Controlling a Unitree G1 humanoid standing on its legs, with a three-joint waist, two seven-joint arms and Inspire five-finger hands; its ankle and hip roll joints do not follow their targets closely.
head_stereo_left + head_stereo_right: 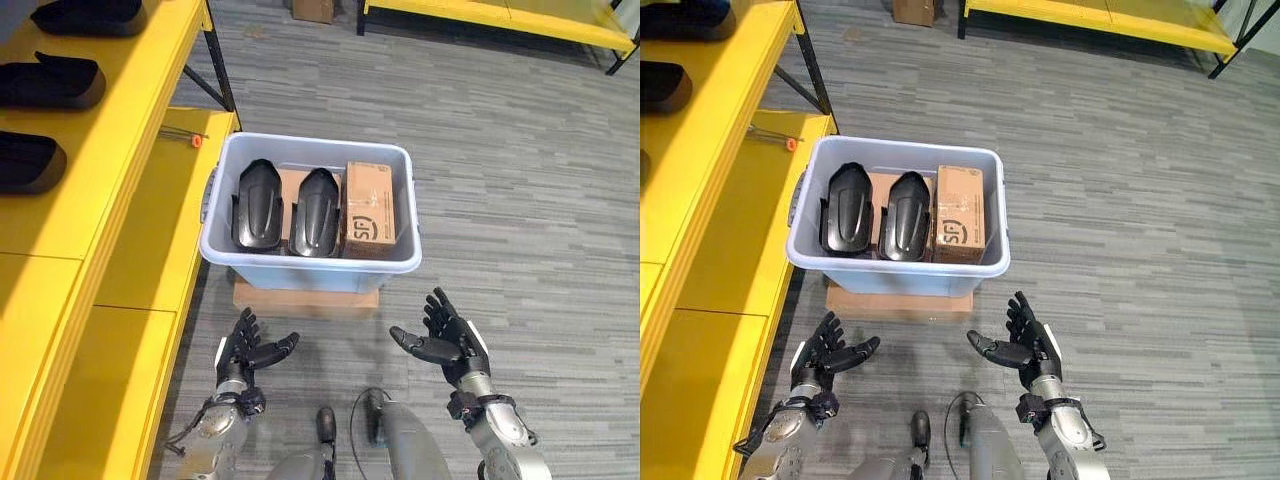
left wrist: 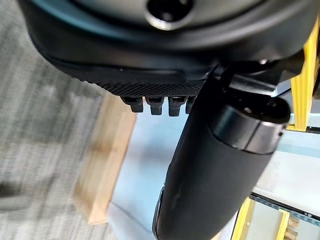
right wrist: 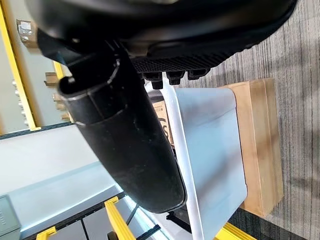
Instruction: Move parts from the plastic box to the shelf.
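Yellow shelf (image 1: 90, 190) along the robot's left, carrying three black parts (image 1: 30, 160) on its upper level. Pale plastic box (image 1: 310, 268) on the grey floor (image 1: 520, 200), resting on a cardboard box just beside the shelf. Inside the box: two black parts (image 1: 258, 205) side by side and a cardboard carton (image 1: 369, 210) to their right. Left hand (image 1: 243, 352) and right hand (image 1: 452, 345) hover near the box, palms facing each other, fingers released, holding nothing.

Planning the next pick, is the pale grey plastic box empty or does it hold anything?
Not empty: the pale grey plastic box holds two black moulded parts beside a brown cardboard carton.
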